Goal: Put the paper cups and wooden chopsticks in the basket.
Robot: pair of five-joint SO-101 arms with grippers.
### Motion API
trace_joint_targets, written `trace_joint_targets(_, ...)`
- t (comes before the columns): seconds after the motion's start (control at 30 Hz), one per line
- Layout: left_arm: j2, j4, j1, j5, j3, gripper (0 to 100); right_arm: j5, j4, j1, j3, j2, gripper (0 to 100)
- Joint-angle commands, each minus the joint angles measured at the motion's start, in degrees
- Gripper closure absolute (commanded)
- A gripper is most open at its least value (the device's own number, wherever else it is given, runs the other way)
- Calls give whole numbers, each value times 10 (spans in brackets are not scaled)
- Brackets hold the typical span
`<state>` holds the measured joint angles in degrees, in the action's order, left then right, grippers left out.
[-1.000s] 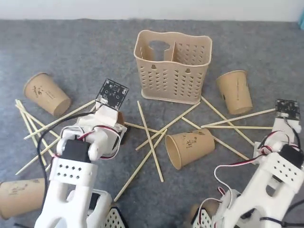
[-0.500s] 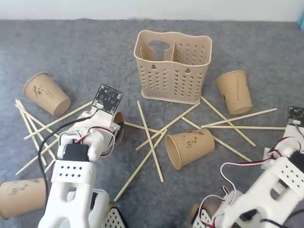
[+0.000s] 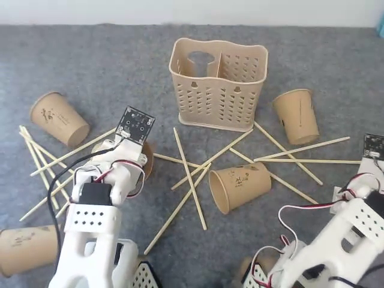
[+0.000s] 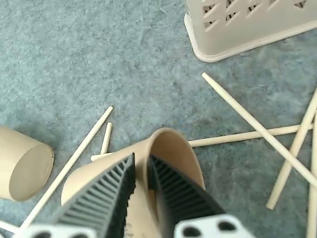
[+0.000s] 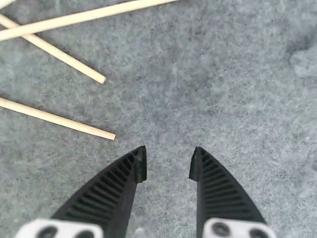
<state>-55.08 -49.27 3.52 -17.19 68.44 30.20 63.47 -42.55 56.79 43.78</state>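
A tan perforated basket (image 3: 219, 84) stands at the back centre of the grey carpet. Paper cups lie on their sides at the left (image 3: 59, 118), right (image 3: 296, 115), centre (image 3: 240, 186) and front left (image 3: 24, 249). Wooden chopsticks (image 3: 189, 171) are scattered across the middle and left (image 3: 42, 165). My left gripper (image 4: 141, 161) is shut on the rim of a tipped paper cup (image 4: 171, 153), one finger inside and one outside. That held cup (image 3: 147, 161) sits left of centre. My right gripper (image 5: 167, 158) hangs open over bare carpet at the far right, near chopstick ends (image 5: 54, 119).
In the left wrist view, another cup's base (image 4: 22, 168) and the basket's lower corner (image 4: 247, 25) flank the held cup. Chopsticks (image 4: 257, 129) cross between the held cup and the basket. Both arm bases stand along the front edge.
The right arm has drawn back toward the right edge. The left arm has shifted slightly left and toward the front, with the cup rim between its fingers.
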Motion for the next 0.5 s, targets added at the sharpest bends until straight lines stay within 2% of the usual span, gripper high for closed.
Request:
trace_joint_targets(0.0, -10, -19, 4, 15, -51, 988, -18, 38, 15, -67, 19, 841)
trace_joint_targets(0.23, -10, -184, 4, 152, -216, 988, -53, 240, 144, -228, 24, 841)
trace_joint_targets(0.47, -10, -295, 21, 179, -310, 988, -103, 318, 311, -252, 175, 841)
